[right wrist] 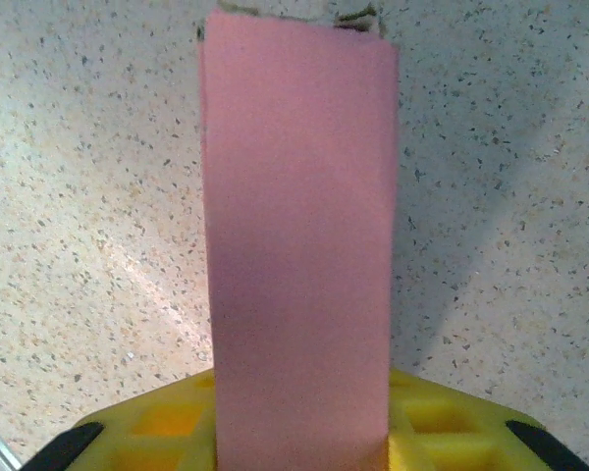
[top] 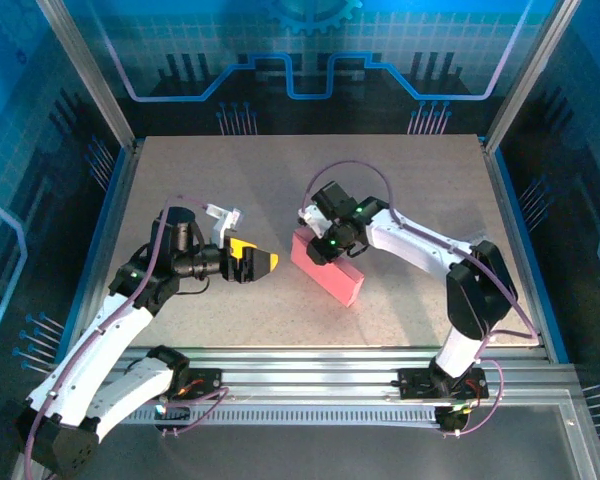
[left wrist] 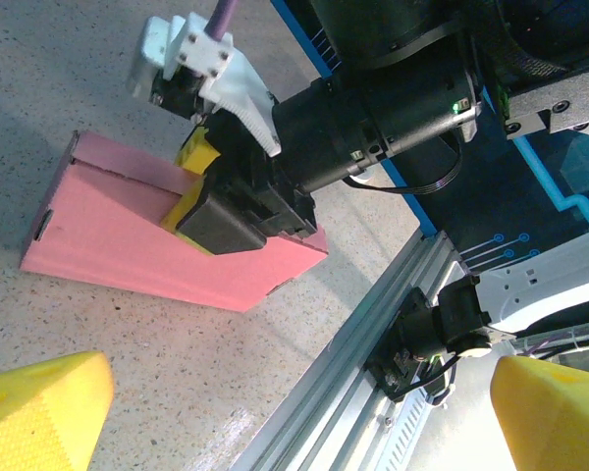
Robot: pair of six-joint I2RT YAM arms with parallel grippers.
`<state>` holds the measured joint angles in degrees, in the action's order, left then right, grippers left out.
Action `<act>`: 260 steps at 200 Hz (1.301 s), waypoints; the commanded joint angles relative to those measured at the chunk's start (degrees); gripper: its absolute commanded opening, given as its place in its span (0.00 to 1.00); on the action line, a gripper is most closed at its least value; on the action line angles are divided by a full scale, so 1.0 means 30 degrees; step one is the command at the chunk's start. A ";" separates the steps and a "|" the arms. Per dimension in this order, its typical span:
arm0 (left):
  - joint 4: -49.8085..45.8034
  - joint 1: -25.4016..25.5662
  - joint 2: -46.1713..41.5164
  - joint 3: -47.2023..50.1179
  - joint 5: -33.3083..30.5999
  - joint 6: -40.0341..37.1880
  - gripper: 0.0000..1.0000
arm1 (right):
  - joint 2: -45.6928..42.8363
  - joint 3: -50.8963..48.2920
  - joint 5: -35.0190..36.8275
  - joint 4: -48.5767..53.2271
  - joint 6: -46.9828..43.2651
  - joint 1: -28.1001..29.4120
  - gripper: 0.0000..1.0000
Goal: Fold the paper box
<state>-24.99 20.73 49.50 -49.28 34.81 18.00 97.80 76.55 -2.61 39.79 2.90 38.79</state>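
Observation:
The paper box (top: 337, 277) is a flat pink carton standing on its long narrow side, slantwise on the speckled table, right of centre. My right gripper (top: 316, 245) sits near the middle of its upper edge, shut on it. In the right wrist view the paper box (right wrist: 299, 245) runs straight up from between the yellow fingers (right wrist: 442, 432), which touch both of its sides. The left wrist view shows the paper box (left wrist: 108, 245) with the right gripper (left wrist: 201, 191) clamped on its upper edge. My left gripper (top: 263, 262) hovers just left of the box, open, its yellow fingertips (left wrist: 39, 412) wide apart with nothing between them.
An aluminium rail (top: 310, 365) runs along the near edge of the table, also seen as the rail (left wrist: 353, 363) in front of the box. Blue enclosure walls (top: 110, 200) stand at the left, right and back.

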 commanded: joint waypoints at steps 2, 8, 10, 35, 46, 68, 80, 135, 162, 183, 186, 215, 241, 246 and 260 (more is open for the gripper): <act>0.0099 -0.0060 -0.0019 0.0197 0.0254 0.0068 0.99 | -0.1307 -0.0535 -0.1156 -0.1067 0.2807 -0.0686 0.32; 0.0081 -0.0090 0.0024 0.0224 0.0263 0.0078 0.99 | -0.1503 -0.0691 -0.1378 -0.1298 0.3469 -0.0863 0.32; 0.0094 -0.0108 0.0047 0.0224 0.0277 0.0090 0.99 | -0.1571 -0.0737 -0.1420 -0.1366 0.3703 -0.0903 0.32; 0.0164 -0.0067 0.0084 0.0252 0.0376 0.0160 0.99 | -0.2429 -0.2196 -0.3005 -0.3443 0.6938 -0.1850 0.32; 0.0167 -0.0055 0.0091 0.0254 0.0409 0.0160 0.99 | -0.2837 -0.2962 -0.3615 -0.4642 0.8362 -0.2319 0.32; 0.0243 -0.0055 0.0091 0.0239 0.0470 0.0192 0.99 | -0.3422 -0.4287 -0.3806 -0.6443 1.0671 -0.2997 0.32; 0.0278 -0.0055 0.0084 0.0283 0.0468 0.0222 0.99 | -0.3579 -0.4886 -0.3966 -0.7391 1.1685 -0.3210 0.32; 0.0358 -0.0056 0.0121 0.0339 0.0556 0.0471 0.99 | -0.3186 -0.6880 -0.4541 -1.1509 1.4446 -0.3480 0.32; 0.0407 -0.0070 0.0117 0.0321 0.0582 0.0522 1.00 | -0.3105 -0.8002 -0.4370 -1.3462 1.5549 -0.3639 0.33; 0.0402 -0.0055 0.0134 0.0329 0.0591 0.0526 0.99 | -0.2851 -0.8454 -0.4349 -1.4302 1.6035 -0.3729 0.34; 0.0415 -0.0055 0.0119 0.0318 0.0586 0.0511 0.99 | -0.2821 -0.8524 -0.4374 -1.4426 1.6083 -0.3751 0.34; 0.0394 -0.0077 0.0163 0.0368 0.0557 0.0512 1.00 | -0.2177 -0.8544 -0.5051 -1.4884 1.6236 -0.3992 0.34; 0.0410 -0.0062 0.0172 0.0369 0.0527 0.0562 0.99 | -0.1756 -0.8444 -0.5267 -1.4908 1.6253 -0.4080 0.35; 0.0421 -0.0057 0.0182 0.0345 0.0527 0.0562 0.99 | -0.1667 -0.8438 -0.5307 -1.4921 1.6234 -0.4081 0.35; 0.0425 -0.0062 0.0199 0.0368 0.0555 0.0535 0.99 | -0.1335 -0.8336 -0.5515 -1.4931 1.6236 -0.4081 0.36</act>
<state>-24.93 20.73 49.84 -49.28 34.87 19.53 92.16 51.33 -17.17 -2.87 50.74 27.18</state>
